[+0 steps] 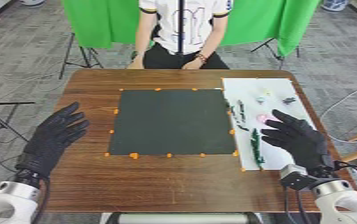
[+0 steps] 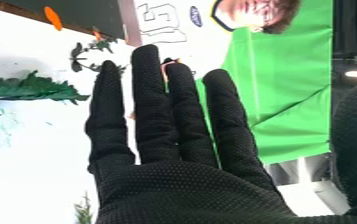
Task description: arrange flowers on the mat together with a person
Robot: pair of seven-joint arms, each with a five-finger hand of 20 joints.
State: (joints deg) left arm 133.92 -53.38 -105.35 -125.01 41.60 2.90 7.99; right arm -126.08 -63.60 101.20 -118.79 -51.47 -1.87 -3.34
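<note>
- mat (image 1: 173, 122) lies flat on the table (image 1: 174, 185), dark, taped at its edges
- white sheet (image 1: 245, 87) right beside it — pink flower (image 1: 264, 118) and green leafy stem (image 1: 256, 146) on it
- right hand (image 1: 301, 142) over the sheet, fingers straight — empty
- left hand (image 1: 52, 140) left of mat, fingers relaxed, empty

The surface (image 1: 170, 185) is brown grained wood with a soft sheen. The mat (image 1: 170, 122) looks matt and smooth, the white sheet (image 1: 279, 90) smooth too. Green cloth (image 1: 285, 20) hangs in folds; textured black fabric covers the right robot hand (image 2: 192, 192).
</note>
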